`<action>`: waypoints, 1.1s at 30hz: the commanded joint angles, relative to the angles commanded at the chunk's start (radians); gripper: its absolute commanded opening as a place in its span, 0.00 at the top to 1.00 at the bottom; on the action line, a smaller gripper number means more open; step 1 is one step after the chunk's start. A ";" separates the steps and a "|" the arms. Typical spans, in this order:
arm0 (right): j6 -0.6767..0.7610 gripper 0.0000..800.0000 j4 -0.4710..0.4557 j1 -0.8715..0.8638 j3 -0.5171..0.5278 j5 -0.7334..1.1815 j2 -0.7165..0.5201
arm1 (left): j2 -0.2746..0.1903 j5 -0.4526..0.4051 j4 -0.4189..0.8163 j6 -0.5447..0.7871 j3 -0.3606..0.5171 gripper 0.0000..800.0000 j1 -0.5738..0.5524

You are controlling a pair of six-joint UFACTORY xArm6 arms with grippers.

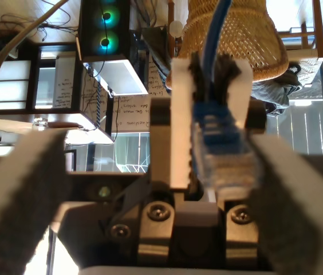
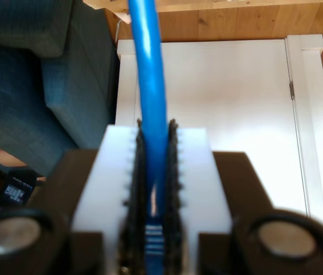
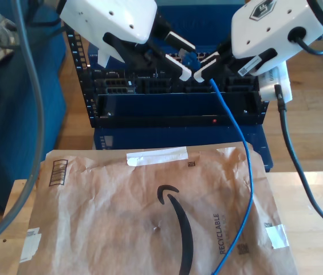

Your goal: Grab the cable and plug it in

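1. Brown paper: one padded mailer lies flat on the wooden counter, nearest the exterior view.
2. One cable, thin and bright blue, crosses the mailer on the exterior view's right. Its long axis runs from that view's bottom edge steeply up and away to the grippers.
3. My second gripper, on the exterior view's right, is clamped on the cable just behind its plug. The second wrist view shows the cord pinched between the ribbed pads.
4. The translucent blue plug sticks out past those pads, pointing toward my first gripper.
5. My first gripper, on the exterior view's left, stands wide, the plug between its fingers, nearer one of them.
6. Farthest back is one dark equipment rack.
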 joint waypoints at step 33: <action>0.000 1.00 0.000 0.002 0.000 0.000 0.002 | -0.003 -0.034 0.003 -0.003 0.014 0.99 0.003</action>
